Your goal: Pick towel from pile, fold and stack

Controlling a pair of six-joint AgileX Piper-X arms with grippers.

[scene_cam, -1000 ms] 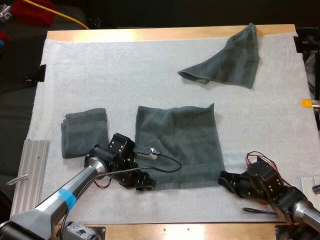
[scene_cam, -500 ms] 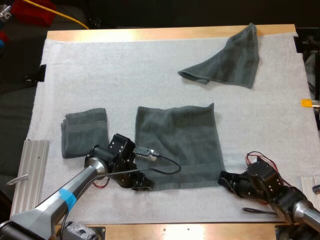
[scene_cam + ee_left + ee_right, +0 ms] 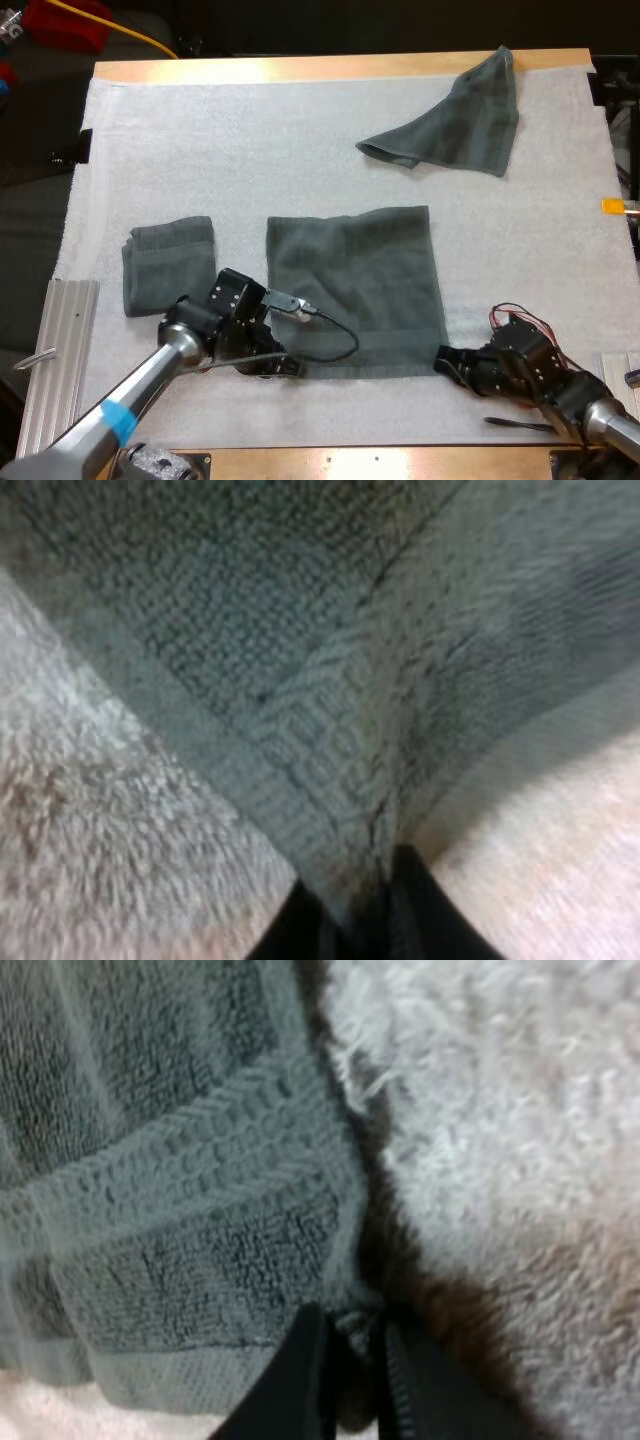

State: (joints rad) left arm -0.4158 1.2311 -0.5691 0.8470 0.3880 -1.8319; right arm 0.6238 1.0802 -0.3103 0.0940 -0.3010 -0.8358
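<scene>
My left gripper (image 3: pixel 278 366) was clamped on the near left corner of the spread towel (image 3: pixel 350 285); the wrist view had cloth pinched between its fingers (image 3: pixel 292 932). My right gripper (image 3: pixel 444 360) gripped the same towel's near right corner, hem squeezed between its fingers (image 3: pixel 288 1390). The towel lay flat on the white mat (image 3: pixel 300 150), running away from both grippers. The folded towel (image 3: pixel 168 265) sat just beyond the left gripper, on its outer side. The crumpled towel (image 3: pixel 450 125) lay well beyond the right gripper.
</scene>
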